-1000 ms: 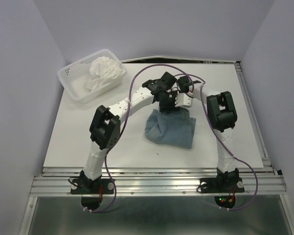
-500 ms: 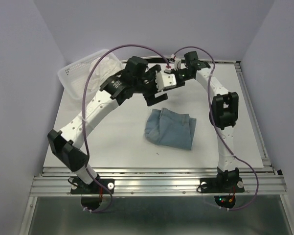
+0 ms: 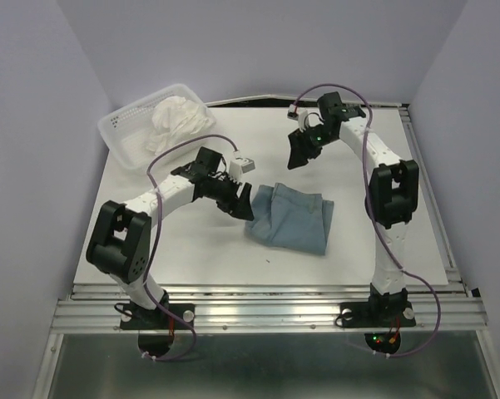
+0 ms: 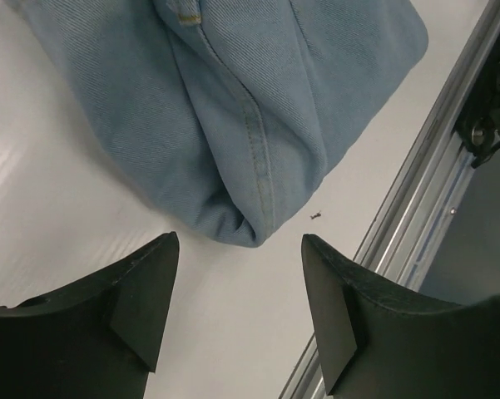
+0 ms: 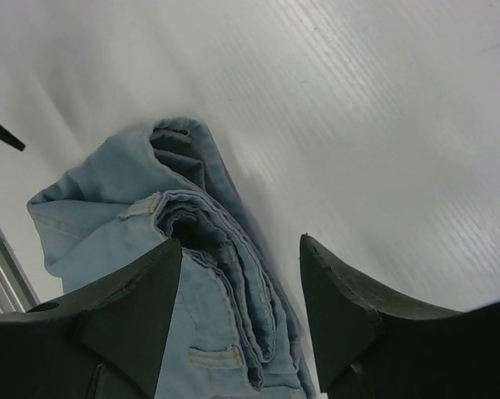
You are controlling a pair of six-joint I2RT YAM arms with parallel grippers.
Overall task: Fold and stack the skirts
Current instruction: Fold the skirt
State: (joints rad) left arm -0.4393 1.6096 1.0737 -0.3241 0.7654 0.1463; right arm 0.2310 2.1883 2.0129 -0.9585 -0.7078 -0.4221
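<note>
The blue-grey skirt (image 3: 291, 218) lies folded on the white table, near its middle. It also shows in the left wrist view (image 4: 250, 108) and in the right wrist view (image 5: 183, 274). The white ruffled skirt (image 3: 176, 121) is bunched up in the mesh basket at the back left. My left gripper (image 3: 240, 204) is open and empty, just left of the folded skirt's near-left corner. My right gripper (image 3: 298, 154) is open and empty, raised above the table behind the skirt.
The white plastic mesh basket (image 3: 126, 131) stands at the table's back left corner. A metal rail (image 3: 266, 301) runs along the near edge; it also shows in the left wrist view (image 4: 416, 191). Grey walls close in the left, right and back.
My left arm has swung down from the back of the table to the skirt's left edge. My right gripper has risen at the back. The blue skirt lies still.
</note>
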